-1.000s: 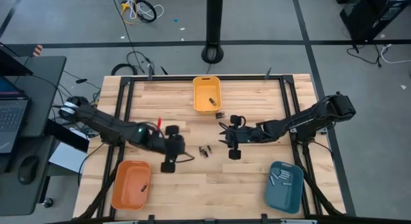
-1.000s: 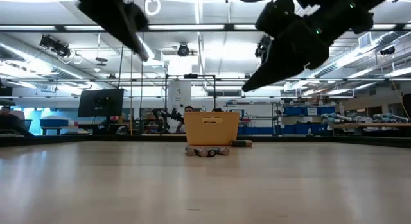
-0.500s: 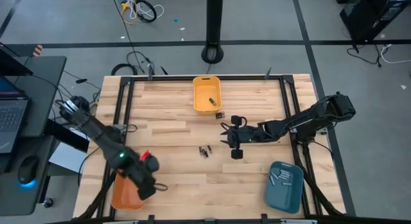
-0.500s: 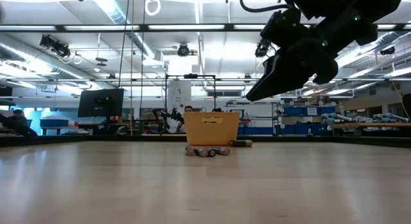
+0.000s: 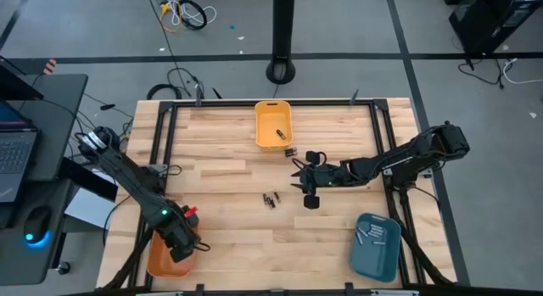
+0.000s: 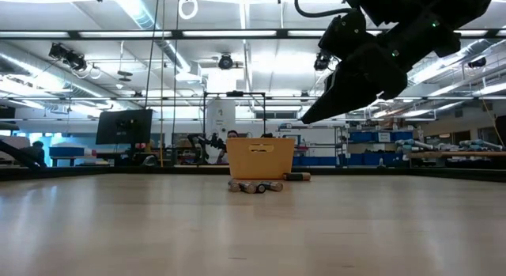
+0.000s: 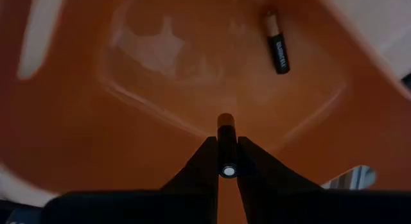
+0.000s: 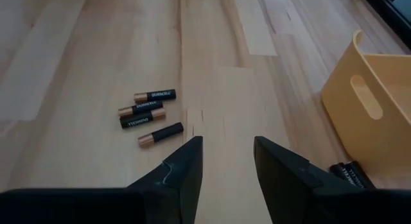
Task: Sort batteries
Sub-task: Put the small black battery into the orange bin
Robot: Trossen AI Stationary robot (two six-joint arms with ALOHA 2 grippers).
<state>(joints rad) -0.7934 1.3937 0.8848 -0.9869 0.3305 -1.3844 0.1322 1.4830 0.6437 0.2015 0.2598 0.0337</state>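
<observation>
Since 0.5 s ago the left arm has moved slightly further over the orange bin (image 5: 161, 255) at the counter's (image 5: 229, 164) near-left corner; the right arm has barely shifted, mid-counter.

Left gripper (image 7: 226, 161): fingers (image 7: 199, 163) close together, clamped on a dark battery (image 7: 226, 144) held end-on over the bin interior. A 2nd black battery (image 7: 278, 47) w/ copper end lies loose on the bin floor, seen only in the left wrist view.

Right gripper (image 8: 227, 161): fingers apart, holding nothing, above bare wood. Right wrist view shows four black batteries (image 8: 149, 112) lying in a cluster on the counter, plus a couple more (image 8: 350, 171) beside the yellow bin (image 8: 379, 108). High view shows that cluster (image 5: 271, 199) only as specks mid-counter, just left of the gripper; also one in the far yellow bin and pale ones (image 5: 370, 236) in the teal bin (image 5: 377, 247), near right.
</observation>
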